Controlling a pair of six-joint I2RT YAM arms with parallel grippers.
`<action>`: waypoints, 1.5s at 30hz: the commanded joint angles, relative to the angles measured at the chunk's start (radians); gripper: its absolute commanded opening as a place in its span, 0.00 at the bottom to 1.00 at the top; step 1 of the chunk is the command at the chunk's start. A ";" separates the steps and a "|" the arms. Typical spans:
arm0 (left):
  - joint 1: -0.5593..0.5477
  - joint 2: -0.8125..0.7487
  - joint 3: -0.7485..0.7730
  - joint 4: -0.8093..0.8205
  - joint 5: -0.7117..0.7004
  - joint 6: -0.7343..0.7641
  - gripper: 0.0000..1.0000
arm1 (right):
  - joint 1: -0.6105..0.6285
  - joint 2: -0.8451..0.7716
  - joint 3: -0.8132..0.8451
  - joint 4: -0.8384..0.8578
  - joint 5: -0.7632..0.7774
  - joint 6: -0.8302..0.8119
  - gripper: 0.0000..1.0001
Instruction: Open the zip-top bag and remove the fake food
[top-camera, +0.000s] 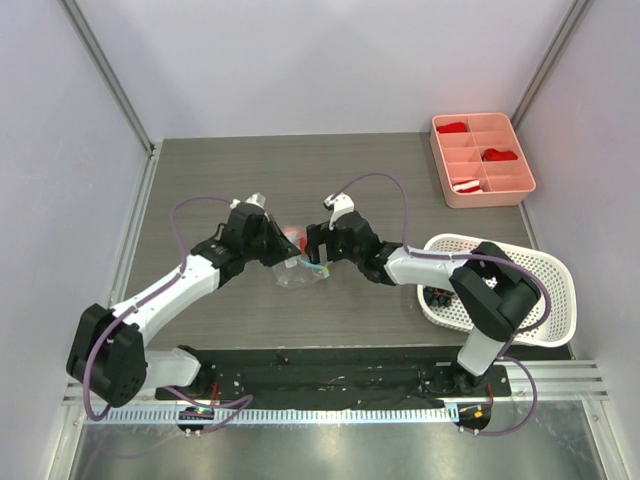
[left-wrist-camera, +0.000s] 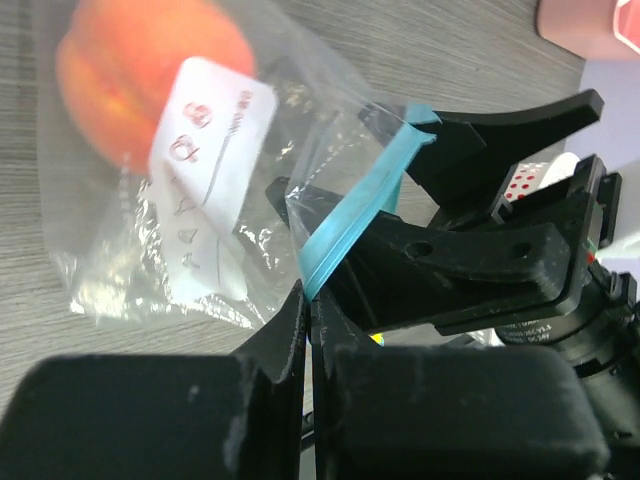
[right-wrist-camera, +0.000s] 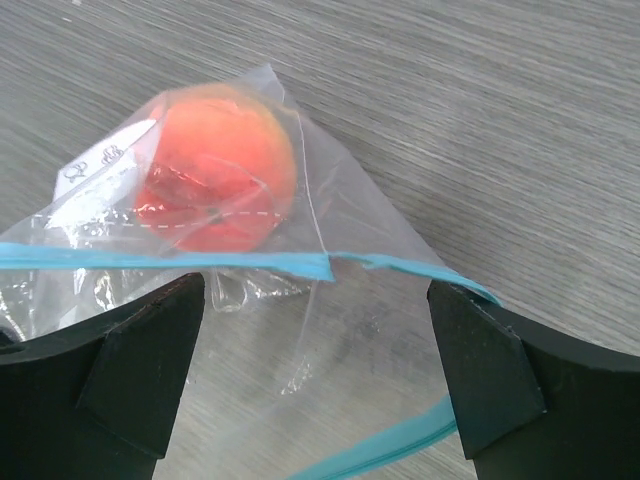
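The clear zip-top bag lies mid-table between both grippers. In the right wrist view its teal zip strip is parted, one lip far and one near. Inside is a round orange-peach fruit; the fruit also shows in the left wrist view. My left gripper is shut on the bag's teal strip. My right gripper is open, its fingers wide apart on either side of the bag's mouth. A white label is on the bag.
A pink divided tray with red-and-white bits stands at the back right. A white perforated basket sits at the right, under the right arm, with a dark piece inside. Grey walls enclose the table on three sides.
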 joint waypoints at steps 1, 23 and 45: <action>0.006 -0.049 0.041 -0.004 -0.050 0.054 0.00 | -0.002 -0.058 0.031 0.027 -0.095 0.015 1.00; -0.074 0.005 -0.132 0.515 0.284 -0.246 0.00 | 0.013 -0.300 0.031 -0.354 -0.095 -0.031 0.99; 0.020 -0.098 -0.285 0.214 -0.015 -0.124 0.00 | 0.032 -0.062 0.059 -0.053 -0.251 -0.077 0.98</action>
